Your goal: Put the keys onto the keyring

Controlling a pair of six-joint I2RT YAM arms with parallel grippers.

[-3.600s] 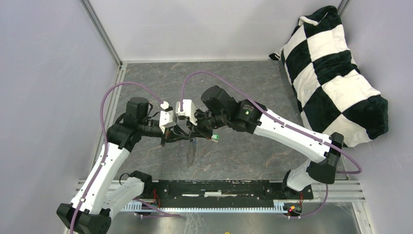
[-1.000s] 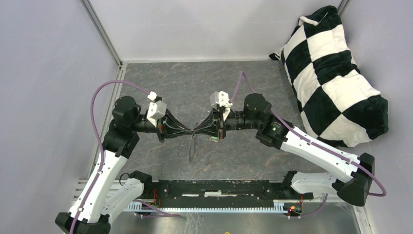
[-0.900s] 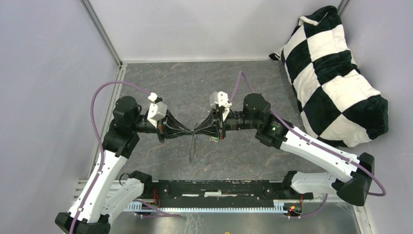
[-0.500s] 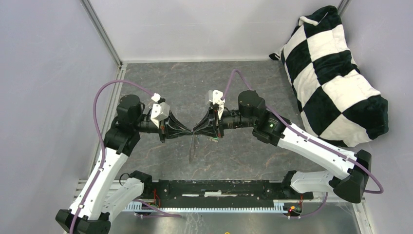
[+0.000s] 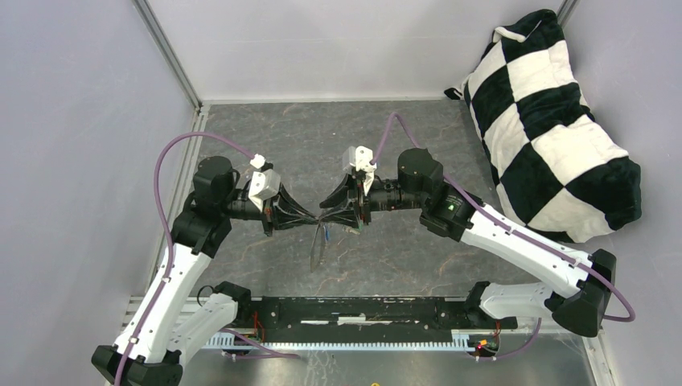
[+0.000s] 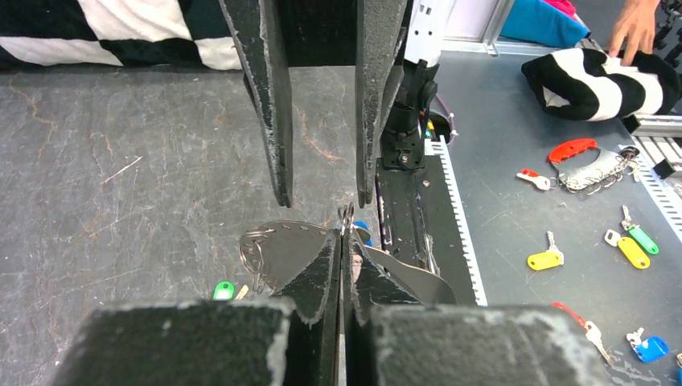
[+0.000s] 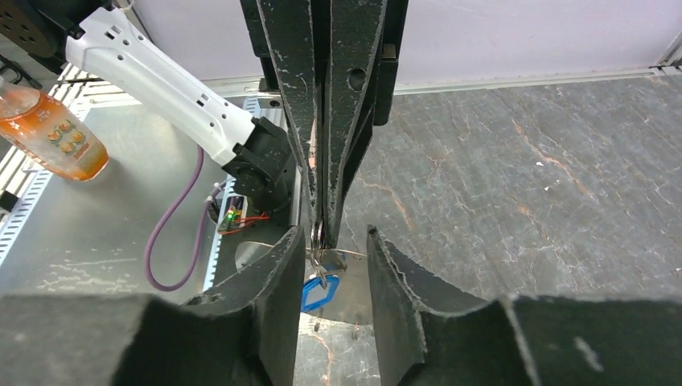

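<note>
Pinching the keyring (image 5: 315,245) at its top, the left gripper (image 5: 318,219) has its jaws pressed tight together, and the ring hangs below with the blue key (image 7: 318,293). The right gripper (image 5: 323,211) faces it, jaws parted, gripping nothing. The green key (image 6: 223,289) lies on the table (image 5: 402,145).

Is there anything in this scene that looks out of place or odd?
Yes. The green key lies loose on the table instead of on the keyring that hangs from the shut left pincer. A large checkered cushion also slumps in the far right corner, unrelated to the work.
</note>
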